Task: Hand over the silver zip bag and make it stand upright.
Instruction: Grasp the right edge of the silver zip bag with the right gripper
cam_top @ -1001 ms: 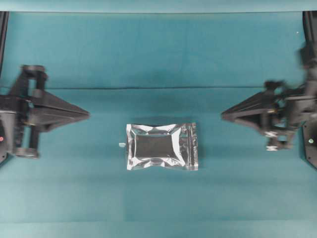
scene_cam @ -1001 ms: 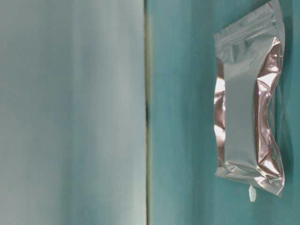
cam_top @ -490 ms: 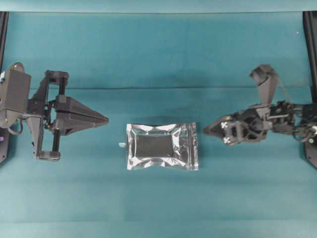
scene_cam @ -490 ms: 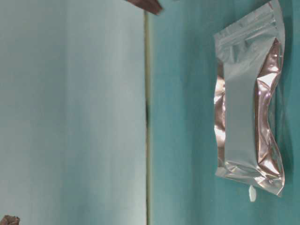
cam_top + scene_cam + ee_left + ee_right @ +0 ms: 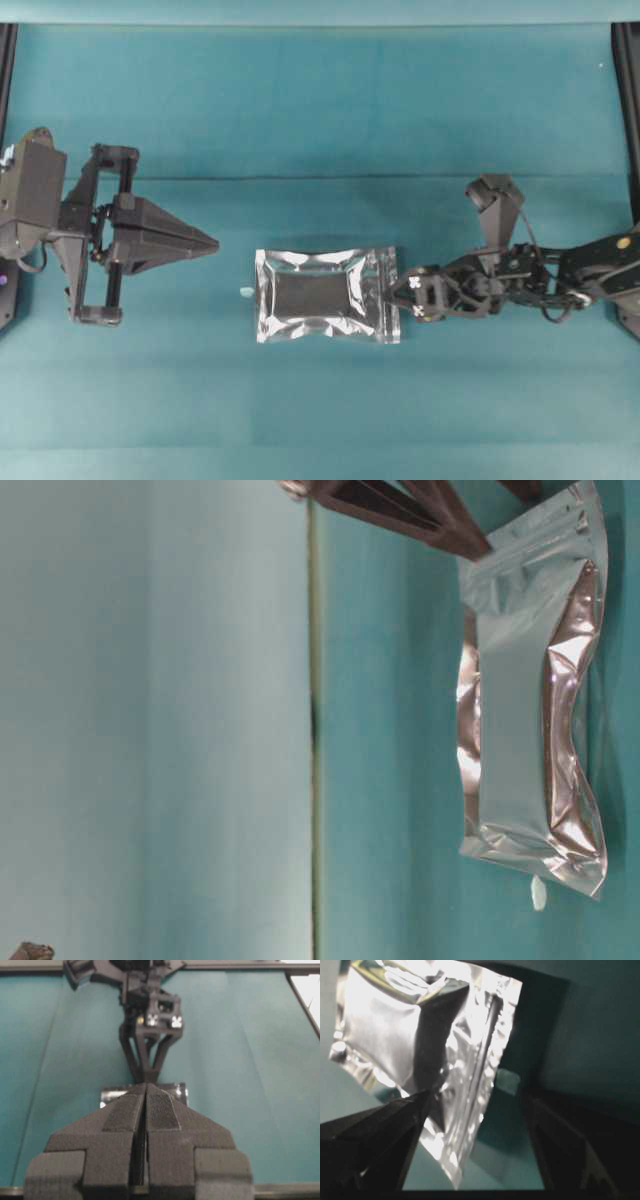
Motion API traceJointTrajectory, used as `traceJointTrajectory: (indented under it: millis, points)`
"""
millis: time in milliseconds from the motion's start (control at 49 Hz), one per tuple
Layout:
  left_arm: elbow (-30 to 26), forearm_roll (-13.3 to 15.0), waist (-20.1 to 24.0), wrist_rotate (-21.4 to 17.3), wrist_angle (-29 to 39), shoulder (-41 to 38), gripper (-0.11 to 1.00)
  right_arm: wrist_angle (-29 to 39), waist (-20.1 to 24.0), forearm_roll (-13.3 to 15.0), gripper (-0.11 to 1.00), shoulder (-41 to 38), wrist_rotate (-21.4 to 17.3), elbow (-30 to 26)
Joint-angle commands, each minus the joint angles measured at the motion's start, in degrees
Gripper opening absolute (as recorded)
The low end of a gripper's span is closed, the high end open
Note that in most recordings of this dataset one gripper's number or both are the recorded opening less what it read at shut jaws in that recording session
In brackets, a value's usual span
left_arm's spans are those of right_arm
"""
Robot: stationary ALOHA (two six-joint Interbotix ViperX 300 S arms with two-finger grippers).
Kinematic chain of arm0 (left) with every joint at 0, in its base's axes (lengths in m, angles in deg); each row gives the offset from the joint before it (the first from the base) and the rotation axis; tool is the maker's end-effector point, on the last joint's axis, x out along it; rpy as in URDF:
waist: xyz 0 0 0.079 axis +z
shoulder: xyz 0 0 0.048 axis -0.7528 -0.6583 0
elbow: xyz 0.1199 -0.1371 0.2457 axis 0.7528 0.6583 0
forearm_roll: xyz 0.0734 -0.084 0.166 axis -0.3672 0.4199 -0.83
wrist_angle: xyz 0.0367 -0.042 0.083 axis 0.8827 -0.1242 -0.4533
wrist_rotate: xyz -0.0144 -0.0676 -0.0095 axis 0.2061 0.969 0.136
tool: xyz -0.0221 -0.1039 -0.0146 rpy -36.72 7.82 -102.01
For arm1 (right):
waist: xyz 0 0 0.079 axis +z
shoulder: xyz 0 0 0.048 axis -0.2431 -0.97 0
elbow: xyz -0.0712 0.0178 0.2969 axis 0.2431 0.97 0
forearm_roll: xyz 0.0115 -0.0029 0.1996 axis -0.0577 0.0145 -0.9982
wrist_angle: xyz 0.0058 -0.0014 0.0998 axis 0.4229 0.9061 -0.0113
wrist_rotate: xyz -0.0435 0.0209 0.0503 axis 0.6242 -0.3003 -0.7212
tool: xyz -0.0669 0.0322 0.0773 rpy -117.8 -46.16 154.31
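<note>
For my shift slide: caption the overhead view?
Open right gripper reaches the flat bag's zip edge; shut left gripper waits.

Silver zip bag (image 5: pixel 327 295) lies flat mid-table, left end effector (image 5: pixel 205 243) left, right end effector (image 5: pixel 398 296) right

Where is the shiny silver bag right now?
In the overhead view the silver zip bag lies flat in the middle of the teal table, between the two arms, with the open right gripper at its right edge.
</note>
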Motion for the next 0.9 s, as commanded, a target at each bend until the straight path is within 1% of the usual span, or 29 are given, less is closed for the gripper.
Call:
traceJointTrajectory:
  millis: [0,266,490,572,633,695,878]
  points:
    - [-1.1,-0.2,-0.2,0.1,-0.3,-0.1,-0.06,-1.4,0.2,-0.1,0.97,-1.5,-0.5,-1.8]
    - [-1.1,-0.2,-0.2,0.1,-0.2,-0.6,-0.06,-2.1,0.2,-0.1,0.97,-6.0,-0.5,-6.9]
    - [-1.1,-0.2,-0.3,0.1,-0.2,-0.6,-0.06,-2.2,0.2,-0.1,0.95,-6.8,-0.5,-7.3]
    - [-1.0,-0.2,-0.3,0.1,-0.2,-0.7,-0.06,-2.1,0.2,0.0,0.9,-6.8,-0.5,-7.2]
    - [-1.0,-0.2,-0.3,0.1,-0.2,-0.6,-0.06,-1.8,0.2,-0.1,0.82,-6.7,-0.6,-7.2]
    - [-0.9,-0.2,-0.3,0.1,-0.3,-0.7,-0.06,-1.2,0.2,-0.1,0.71,-6.6,-0.5,-7.1]
    - [-0.9,-0.2,-0.3,0.1,-0.3,-0.6,-0.06,-0.5,0.4,0.1,0.24,-6.2,-0.1,-6.9]
